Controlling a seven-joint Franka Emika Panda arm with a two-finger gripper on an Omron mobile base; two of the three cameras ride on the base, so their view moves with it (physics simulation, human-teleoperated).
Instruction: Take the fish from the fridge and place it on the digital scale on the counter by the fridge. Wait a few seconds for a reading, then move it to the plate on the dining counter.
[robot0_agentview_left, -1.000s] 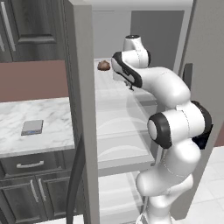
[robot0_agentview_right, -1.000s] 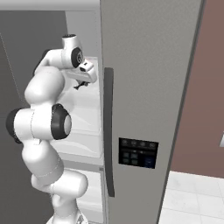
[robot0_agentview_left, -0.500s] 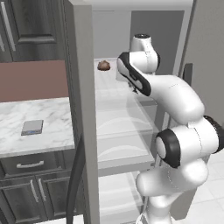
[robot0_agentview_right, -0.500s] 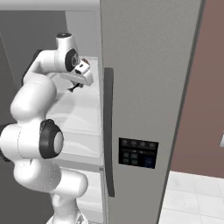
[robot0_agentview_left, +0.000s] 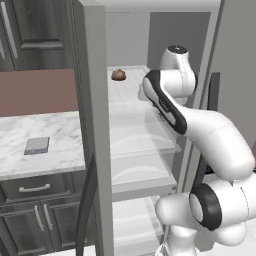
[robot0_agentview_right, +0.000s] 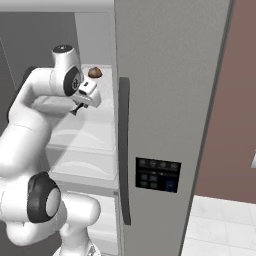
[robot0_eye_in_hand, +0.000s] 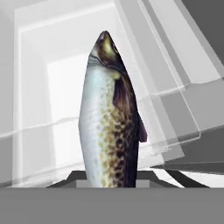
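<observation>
Lighting even and diffuse in all three views; no single source can be made out. Fridge (robot0_agentview_left: 150, 150) interior reads brightest, near-white on the shelves and drawers, with faint grey arcs where the glass shelf edges catch light. Soft shading only under the shelves; no hard cast shadows. Fridge door (robot0_agentview_right: 165, 100) flat mid-grey, no glare. Marble worktop (robot0_agentview_left: 30, 130) evenly lit, veining legible. Upper cabinets dim. Arm's white shells carry smooth gradients, no specular hot spots. Both base views slightly soft, edges a little jagged. Hand view: fish (robot0_eye_in_hand: 109, 122) sharp enough to show speckling, pale flank bright, far side darker; shelves behind washed out, low contrast. No edge distortion noted.
</observation>
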